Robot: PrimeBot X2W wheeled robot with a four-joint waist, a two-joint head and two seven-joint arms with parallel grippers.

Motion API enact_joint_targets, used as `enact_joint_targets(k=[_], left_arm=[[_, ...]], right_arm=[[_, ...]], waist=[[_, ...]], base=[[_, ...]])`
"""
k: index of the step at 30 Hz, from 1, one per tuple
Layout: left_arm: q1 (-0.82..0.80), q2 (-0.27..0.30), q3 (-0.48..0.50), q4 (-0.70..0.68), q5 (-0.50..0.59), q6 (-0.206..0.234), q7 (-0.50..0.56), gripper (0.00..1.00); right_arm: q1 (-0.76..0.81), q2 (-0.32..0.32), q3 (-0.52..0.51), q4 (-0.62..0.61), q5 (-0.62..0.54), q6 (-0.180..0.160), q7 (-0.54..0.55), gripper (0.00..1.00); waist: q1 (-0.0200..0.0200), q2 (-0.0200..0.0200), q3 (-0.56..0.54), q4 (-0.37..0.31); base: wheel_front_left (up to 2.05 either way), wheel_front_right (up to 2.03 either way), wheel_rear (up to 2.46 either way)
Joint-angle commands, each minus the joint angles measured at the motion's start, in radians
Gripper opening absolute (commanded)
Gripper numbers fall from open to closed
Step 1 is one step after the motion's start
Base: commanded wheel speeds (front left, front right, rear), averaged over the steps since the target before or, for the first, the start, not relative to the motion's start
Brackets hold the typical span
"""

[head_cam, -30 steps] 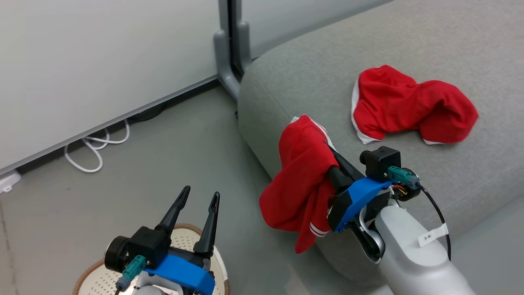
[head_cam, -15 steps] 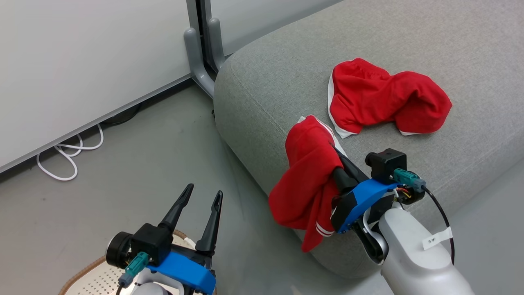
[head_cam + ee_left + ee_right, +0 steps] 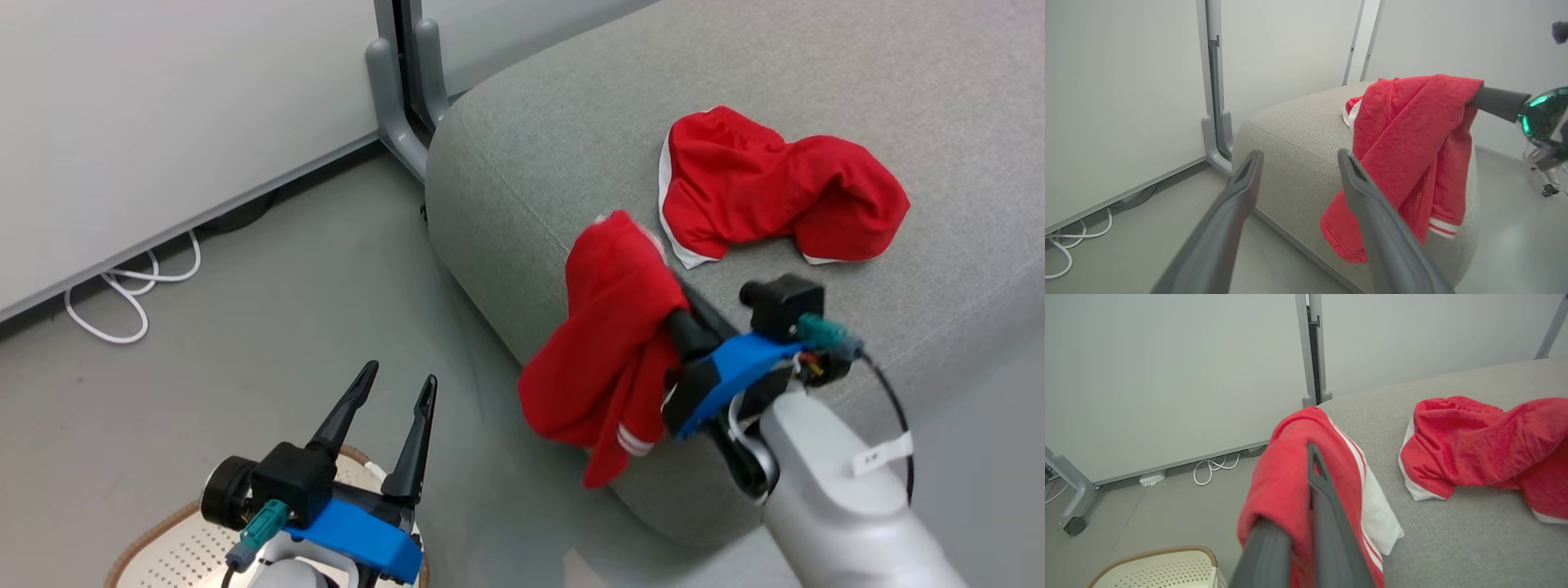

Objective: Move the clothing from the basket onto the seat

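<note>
Fingers, right: our right fingers [image 3: 1325,522] are clamped on the striped red garment [image 3: 608,351], which hangs off them at the edge of the grey seat [image 3: 539,139].
Fingers, left: our left fingers [image 3: 347,408] are spread, holding nothing, above the basket [image 3: 163,555].
Second red garment [image 3: 775,196]: we see it crumpled on the seat.

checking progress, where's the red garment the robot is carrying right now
In the head view the red garment hangs right of centre from the right gripper, over the near corner of the seat, just short of the other garment lying on it.
</note>
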Motion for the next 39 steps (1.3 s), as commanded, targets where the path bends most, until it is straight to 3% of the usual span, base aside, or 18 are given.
enact_joint_targets(k=[1, 6, 14, 15, 23, 28, 39], left_arm=[[-0.025, 0.014, -0.005, -0.011, 0.008, -0.002, -0.003, 1.00], [-0.057, 0.040, -0.023, -0.035, 0.019, -0.002, -0.003, 1.00], [-0.135, 0.116, -0.054, -0.079, 0.033, -0.002, -0.003, 1.00], [-0.135, 0.116, -0.054, -0.079, 0.033, -0.002, -0.003, 1.00], [-0.204, 0.213, -0.103, -0.164, 0.048, -0.002, -0.003, 1.00], [-0.238, 0.247, -0.112, -0.231, 0.064, -0.002, -0.003, 1.00], [-0.277, 0.298, -0.106, -0.317, 0.074, -0.002, -0.003, 1.00]], right_arm=[[-0.047, 0.000, -0.030, -0.005, 0.012, 0.000, -0.004, 0.00], [-0.147, -0.061, -0.097, -0.005, 0.029, 0.000, -0.004, 0.00], [-0.325, -0.257, -0.199, -0.021, 0.057, 0.000, 0.008, 0.00], [-0.325, -0.257, -0.199, -0.021, 0.057, 0.000, 0.008, 0.00], [-0.422, -0.395, -0.406, -0.064, -0.004, 0.000, 0.015, 0.00], [-0.428, -0.394, -0.539, -0.055, -0.063, 0.000, 0.005, 0.00], [-0.394, -0.294, -0.644, 0.093, -0.137, 0.000, -0.003, 0.00]], waist=[[0.0000, 0.0000, 0.029, 0.009], [0.0000, 0.0000, 0.098, 0.035], [0.0000, 0.0000, 0.228, 0.089], [0.0000, 0.0000, 0.228, 0.089], [0.0000, 0.0000, 0.377, 0.123], [0.0000, 0.0000, 0.460, 0.137], [0.0000, 0.0000, 0.574, 0.156]], base=[[0.00, 0.00, 0.00], [0.00, 0.00, 0.00], [0.00, 0.00, 0.00], [0.00, 0.00, 0.00], [0.00, 0.00, 0.00], [0.00, 0.00, 0.00], [0.00, 0.00, 0.00]])
